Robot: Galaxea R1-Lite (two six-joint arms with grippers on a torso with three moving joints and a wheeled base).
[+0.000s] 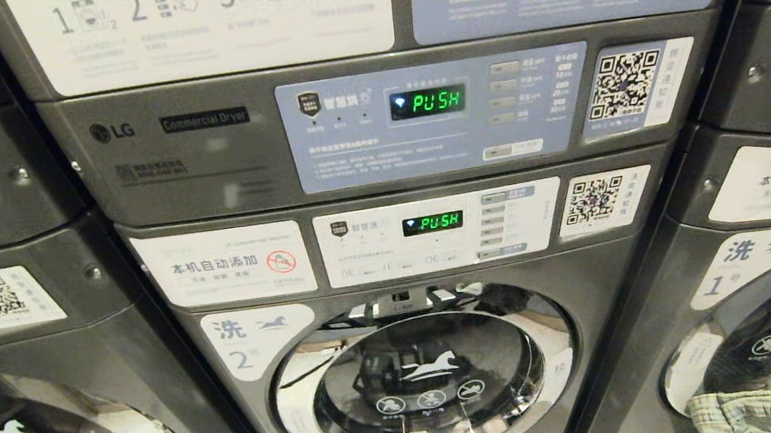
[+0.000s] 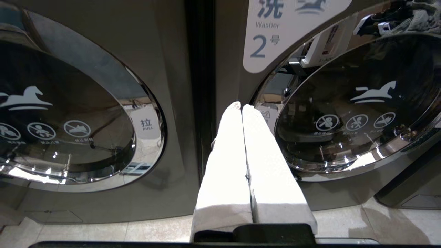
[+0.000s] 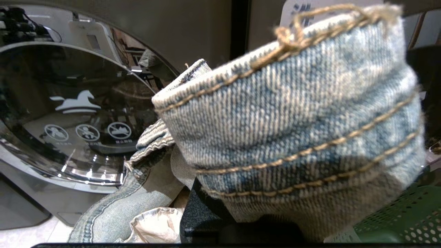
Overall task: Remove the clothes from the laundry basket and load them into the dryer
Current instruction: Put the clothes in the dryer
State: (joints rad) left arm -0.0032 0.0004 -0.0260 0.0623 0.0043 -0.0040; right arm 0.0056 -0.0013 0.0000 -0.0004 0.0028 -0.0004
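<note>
Right claw clamped on denim, dryer above not yet opened.

The right claw (image 3: 241, 220), hidden under the cloth, is closed on a fold of the jeans (image 3: 289, 137), hemmed and thick; denim looks heavy, limp, not slippery, best held at a seam or waistband. More of it hangs over the green laundry basket (image 3: 406, 217). The left claw (image 2: 241, 113) hangs pressed together, empty, before the washer door (image 2: 361, 103). The dryer (image 1: 200, 121) sits higher.

Dryer panel (image 1: 375, 123) reads "LG Commercial Dryer", display (image 1: 428, 102) "PUSH".
</note>
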